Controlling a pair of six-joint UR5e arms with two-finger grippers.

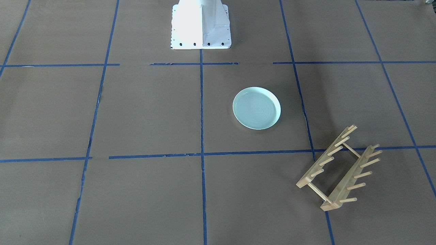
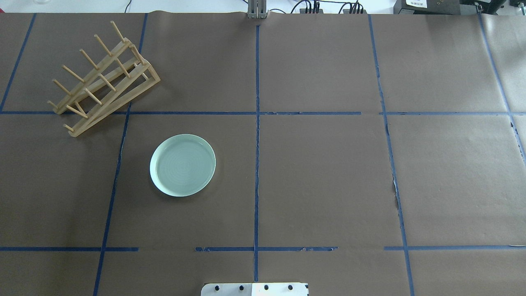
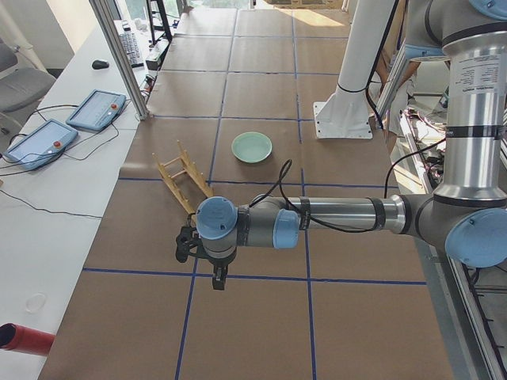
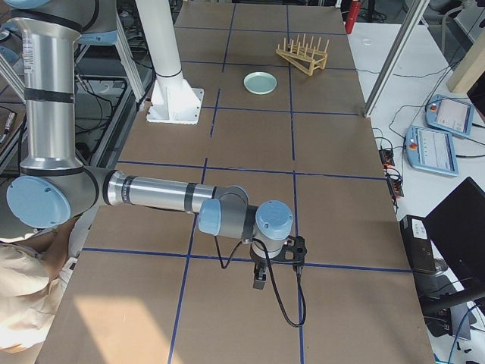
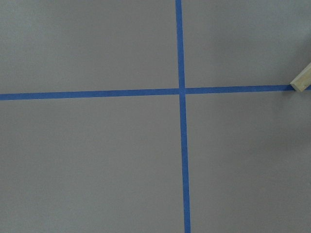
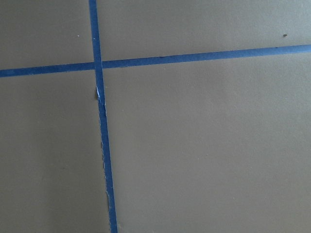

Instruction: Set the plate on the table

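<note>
The round pale mint-green plate lies flat on the brown paper-covered tabletop, left of centre in the overhead view, apart from the wooden peg rack; placement appears complete, with the left gripper and the right gripper well apart from it, whether their fingers are released or clenched I cannot tell.

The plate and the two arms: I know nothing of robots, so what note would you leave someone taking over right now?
Plate: flat on the table, apart from the wooden rack, with nothing holding it.
Left tool: over bare table, far from the plate. Whether it is open or shut cannot be told.
Right tool: the same, toward the table's other end.
Done: the plate looks placed.
Left: probably nothing.
</note>
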